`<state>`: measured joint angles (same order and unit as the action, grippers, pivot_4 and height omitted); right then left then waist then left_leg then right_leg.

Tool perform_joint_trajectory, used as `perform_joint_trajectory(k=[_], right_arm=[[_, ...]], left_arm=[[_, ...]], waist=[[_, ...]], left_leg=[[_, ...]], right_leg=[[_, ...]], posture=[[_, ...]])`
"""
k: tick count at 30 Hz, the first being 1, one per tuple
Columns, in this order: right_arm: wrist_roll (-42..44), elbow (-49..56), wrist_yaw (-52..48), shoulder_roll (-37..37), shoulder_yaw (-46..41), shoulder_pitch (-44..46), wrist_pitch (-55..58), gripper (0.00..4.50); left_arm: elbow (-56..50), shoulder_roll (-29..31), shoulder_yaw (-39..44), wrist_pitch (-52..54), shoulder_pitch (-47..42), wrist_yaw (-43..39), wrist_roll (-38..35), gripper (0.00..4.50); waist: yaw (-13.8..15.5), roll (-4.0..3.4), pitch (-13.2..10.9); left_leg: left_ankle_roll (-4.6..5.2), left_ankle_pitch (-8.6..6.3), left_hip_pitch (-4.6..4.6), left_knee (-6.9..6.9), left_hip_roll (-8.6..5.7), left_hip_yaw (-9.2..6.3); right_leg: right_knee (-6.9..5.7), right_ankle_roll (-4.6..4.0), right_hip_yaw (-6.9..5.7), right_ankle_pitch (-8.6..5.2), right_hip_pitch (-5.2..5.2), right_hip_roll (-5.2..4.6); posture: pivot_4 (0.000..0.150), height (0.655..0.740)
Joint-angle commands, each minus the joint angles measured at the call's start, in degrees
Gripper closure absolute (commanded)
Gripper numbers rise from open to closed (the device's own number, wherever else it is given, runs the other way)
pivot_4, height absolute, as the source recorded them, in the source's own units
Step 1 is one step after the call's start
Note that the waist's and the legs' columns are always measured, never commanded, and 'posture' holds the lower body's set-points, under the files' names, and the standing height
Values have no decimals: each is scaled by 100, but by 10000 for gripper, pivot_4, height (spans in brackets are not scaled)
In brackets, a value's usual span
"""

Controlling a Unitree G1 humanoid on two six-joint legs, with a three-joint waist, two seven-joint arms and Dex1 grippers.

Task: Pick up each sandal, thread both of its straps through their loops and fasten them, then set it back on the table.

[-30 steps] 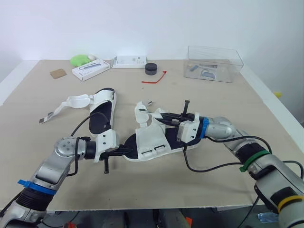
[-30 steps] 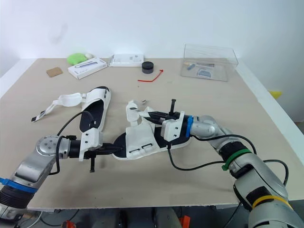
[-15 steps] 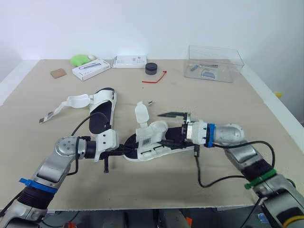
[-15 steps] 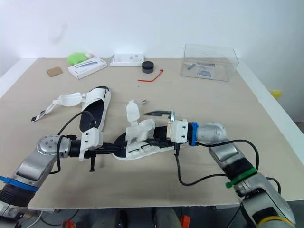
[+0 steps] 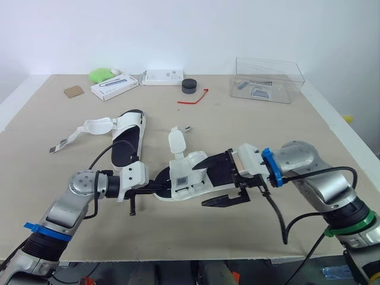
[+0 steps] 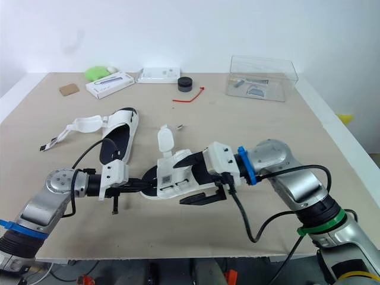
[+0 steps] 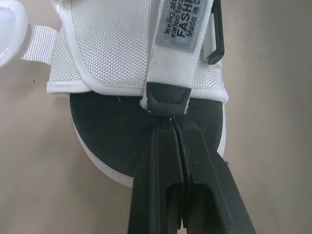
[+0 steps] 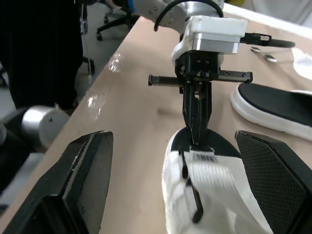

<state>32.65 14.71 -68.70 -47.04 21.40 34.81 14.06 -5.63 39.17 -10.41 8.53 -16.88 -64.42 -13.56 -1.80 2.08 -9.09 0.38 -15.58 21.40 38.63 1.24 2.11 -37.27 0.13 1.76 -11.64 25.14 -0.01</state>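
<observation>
My right gripper (image 5: 212, 181) has released the strap (image 5: 177, 141) and now gapes around the sandal (image 5: 189, 172), near the front edge of the desk (image 5: 255, 136). My left gripper (image 5: 157, 188) stays pinched on a strap tip at its toe end. Both straps are still unfastened.

Reaching in low from the near left, the left gripper (image 5: 159, 189) is pinched onto a strap tip at the sandal's toe end, while the right gripper (image 5: 199, 186), coming from the right, is spread wide.
</observation>
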Motion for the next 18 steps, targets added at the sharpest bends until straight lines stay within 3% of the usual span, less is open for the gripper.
perform_joint_trajectory(k=[1,14,18], right_arm=[[-61,401,319,29,-182,185,858,1946],[162,551,1062,563,95,1344,4318,1946],[38,599,928,435,304,1544,4756,1946]], left_arm=[[-104,20,33,12,-7,-25,-12,45000],[-122,-3,39,-31,-9,-109,-83,45000],[-136,-37,26,-39,3,-81,-52,45000]], waist=[[7,0,0],[22,0,0],[45,0,0]], left_leg=[[0,0,1,0,0,0],[0,0,12,0,-1,6],[0,-1,15,0,-1,3]], right_leg=[[0,0,0,0,1,0],[1,-1,0,2,11,-2],[1,-10,-3,6,14,-3]], posture=[[1500,7261],[1500,7261],[1500,7261]])
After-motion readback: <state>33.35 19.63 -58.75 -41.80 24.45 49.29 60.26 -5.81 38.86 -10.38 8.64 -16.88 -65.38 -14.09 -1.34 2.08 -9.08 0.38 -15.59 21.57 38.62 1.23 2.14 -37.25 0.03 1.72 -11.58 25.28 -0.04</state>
